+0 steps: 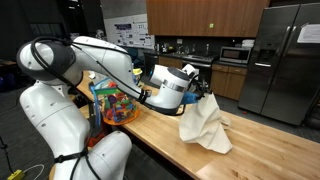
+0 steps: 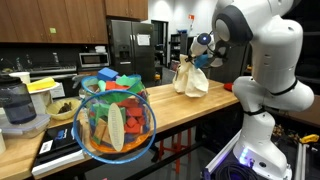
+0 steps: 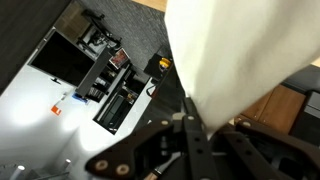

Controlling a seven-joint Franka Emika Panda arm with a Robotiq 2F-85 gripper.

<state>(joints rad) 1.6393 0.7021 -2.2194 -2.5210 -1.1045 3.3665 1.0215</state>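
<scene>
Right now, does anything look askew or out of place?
Only the cream fabric cloth: pinched at its top by the shut tool, it hangs bunched, its lower folds crumpled on the wooden countertop. Nothing looks spilled.

Kitchen-style room, folks! Wooden wall cabinets (image 1: pixel 200 15) run along the top of the frame in both exterior views. A microwave (image 1: pixel 235 54) sits beneath them at centre right, on a back counter (image 1: pixel 190 57). A tall steel refrigerator (image 1: pixel 285 60) fills the right edge. Posters (image 1: pixel 125 35) hang on the pale wall at upper middle. The long wooden bench (image 1: pixel 165 135) slants across the lower frame. The ceiling is dark and the light even. In the wrist view, dark speckled floor (image 3: pixel 140 25) shows at upper middle.
</scene>
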